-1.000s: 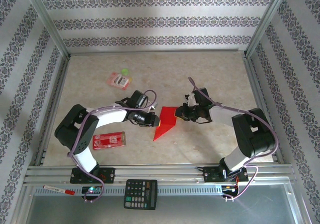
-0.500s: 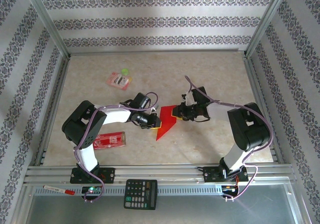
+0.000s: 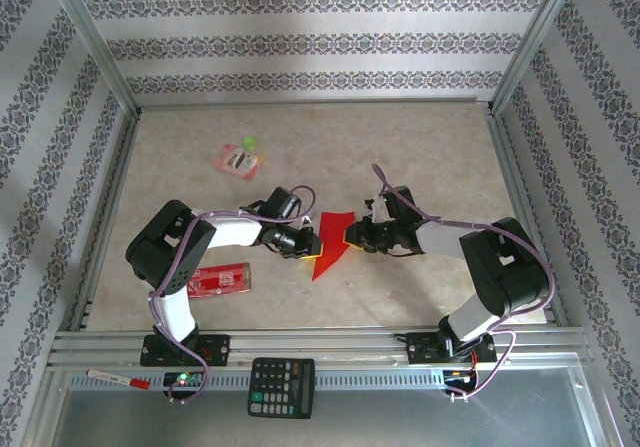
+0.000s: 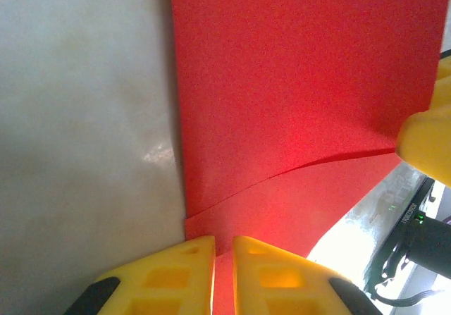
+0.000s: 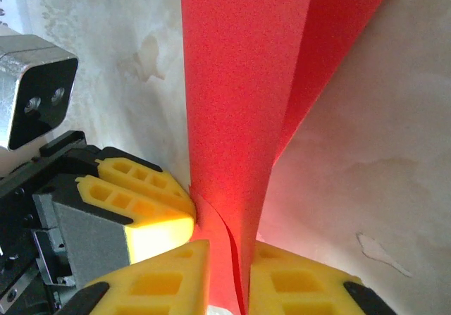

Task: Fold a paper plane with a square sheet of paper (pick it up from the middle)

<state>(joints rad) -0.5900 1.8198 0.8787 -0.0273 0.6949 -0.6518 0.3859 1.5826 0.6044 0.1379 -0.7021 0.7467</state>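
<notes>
The square sheet of paper, plain bright red and partly folded, rests on the table's middle between both grippers. My left gripper holds its left edge. In the left wrist view the yellow fingers are shut on the paper, with a curved flap above them. My right gripper is closing on the opposite side. In the right wrist view, layers of the paper stand upright between its fingertips, not yet pinched there. The left gripper's fingers touch the sheet close by. The two grippers nearly meet.
A red packet with white print lies near the left arm. A pink packet sits at the back left. A calculator and a marker rest on the front rail. Metal frame rails border the table.
The left gripper moved right and slightly nearer. The right gripper came down and left, closing the gap between them. The paper's upper part shifted with them.
</notes>
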